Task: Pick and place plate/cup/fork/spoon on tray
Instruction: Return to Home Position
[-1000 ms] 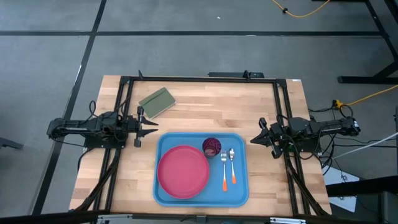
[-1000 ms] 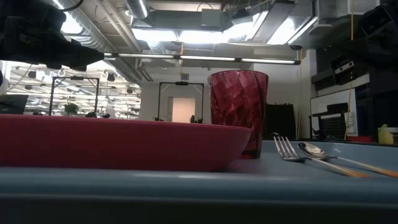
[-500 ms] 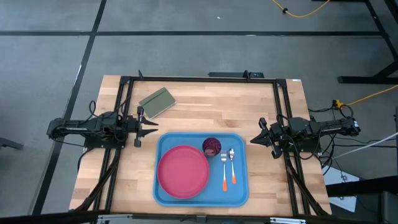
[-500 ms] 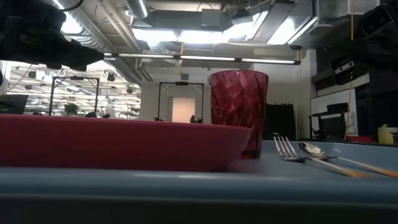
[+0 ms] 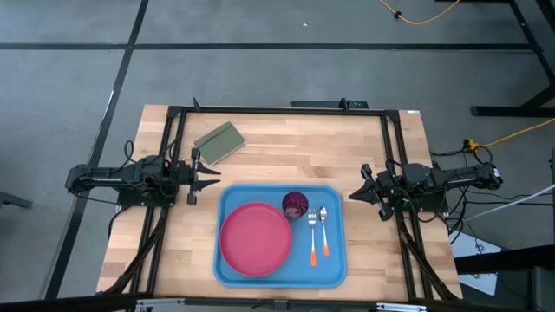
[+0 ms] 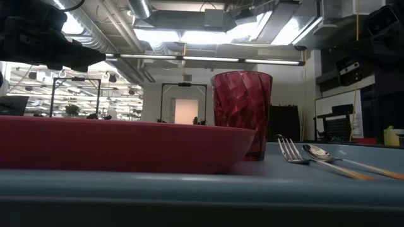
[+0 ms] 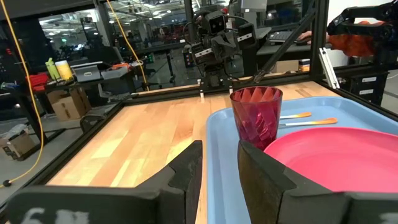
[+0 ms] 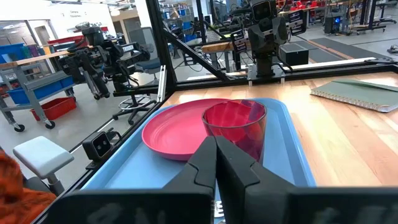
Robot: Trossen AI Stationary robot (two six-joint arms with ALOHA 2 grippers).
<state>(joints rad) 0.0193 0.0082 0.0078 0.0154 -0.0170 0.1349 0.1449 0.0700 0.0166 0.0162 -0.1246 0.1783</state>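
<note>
The blue tray point(image 5: 338, 269) lies on the table's near middle. On it rest the pink-red plate point(image 5: 255, 239), the dark red cup point(image 5: 295, 204) upright, the orange-handled fork point(image 5: 313, 237) and the silver spoon point(image 5: 323, 227). My left gripper point(image 5: 211, 180) is by the tray's left far corner, open a little and empty. My right gripper point(image 5: 354, 195) is at the tray's right edge, shut and empty. In the low view the plate point(image 6: 113, 145), cup point(image 6: 242, 107), fork point(image 6: 297, 154) and spoon point(image 6: 328, 155) stand close.
An olive-green notebook point(image 5: 218, 143) lies on the table at the far left. Black frame rails point(image 5: 277, 110) run along the table's far, left and right sides. Bare wood lies between the tray and the far rail.
</note>
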